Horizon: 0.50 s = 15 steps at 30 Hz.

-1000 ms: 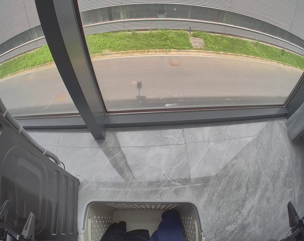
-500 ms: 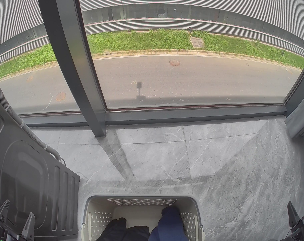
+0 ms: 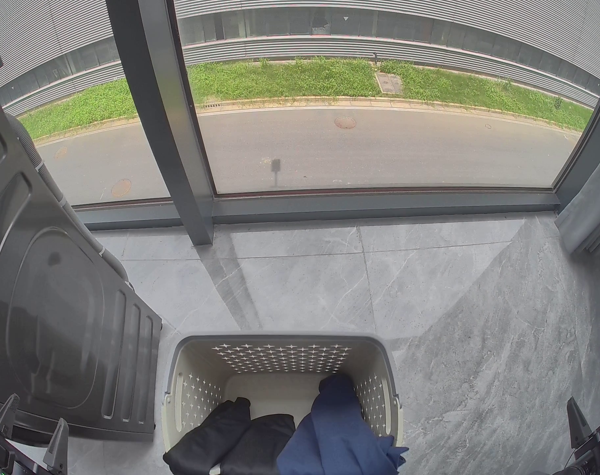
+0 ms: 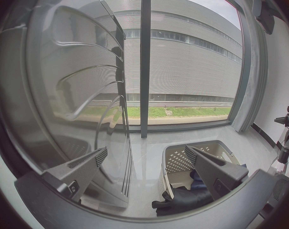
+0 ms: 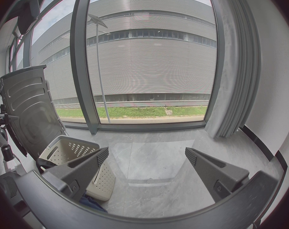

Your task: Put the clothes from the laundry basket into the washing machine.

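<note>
Looking at the head view, you had the left gripper (image 3: 33,430) low in the bottom left corner of the frame and the right gripper (image 3: 591,410) low in the bottom right corner, both with fingertips pointing up the frame. Each pair of jaws stood wide apart and held nothing. In the left wrist view the dark fingers (image 4: 81,169) were spread, with the basket's clothes behind one of them. In the right wrist view the fingers (image 5: 214,172) were spread over bare grey floor (image 5: 151,163). The laundry basket (image 3: 280,357) sat at the bottom centre of the head view, between the two arms and touched by neither. A black garment (image 3: 227,437) lay in its left half and a blue garment (image 3: 339,430) in its right half, the blue one spilling over the near right rim. The washing machine (image 3: 56,311) filled the left edge as a grey ribbed panel just beside the basket, with a hose (image 3: 69,212) running down it. A window frame (image 3: 161,100) rose at upper left.
</note>
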Motion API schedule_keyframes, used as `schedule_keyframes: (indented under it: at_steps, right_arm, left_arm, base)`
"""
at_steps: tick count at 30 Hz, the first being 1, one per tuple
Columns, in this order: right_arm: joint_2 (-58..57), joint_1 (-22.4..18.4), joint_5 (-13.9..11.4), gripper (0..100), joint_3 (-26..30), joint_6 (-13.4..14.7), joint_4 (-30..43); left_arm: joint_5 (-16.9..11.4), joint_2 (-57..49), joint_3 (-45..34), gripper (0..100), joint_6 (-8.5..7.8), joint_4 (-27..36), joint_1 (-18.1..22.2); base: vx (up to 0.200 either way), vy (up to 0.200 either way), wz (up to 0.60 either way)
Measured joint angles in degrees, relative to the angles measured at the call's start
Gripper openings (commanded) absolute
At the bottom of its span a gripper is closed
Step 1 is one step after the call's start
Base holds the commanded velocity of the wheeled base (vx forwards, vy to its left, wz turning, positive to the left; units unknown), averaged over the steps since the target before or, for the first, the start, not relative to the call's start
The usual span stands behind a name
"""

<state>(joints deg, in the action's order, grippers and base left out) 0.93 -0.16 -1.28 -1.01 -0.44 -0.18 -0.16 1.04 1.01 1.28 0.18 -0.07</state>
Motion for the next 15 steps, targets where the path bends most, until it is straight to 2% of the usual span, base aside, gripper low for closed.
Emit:
schedule_keyframes:
  at_steps: [15]
  right_arm:
    - [0.00, 0.00, 0.00, 100, 0.00, -0.02, 0.02]
  left_arm:
    - [0.05, 0.00, 0.00, 100, 0.55, 0.02, -0.02]
  base:
    - [-0.200, 0.000, 0.00]
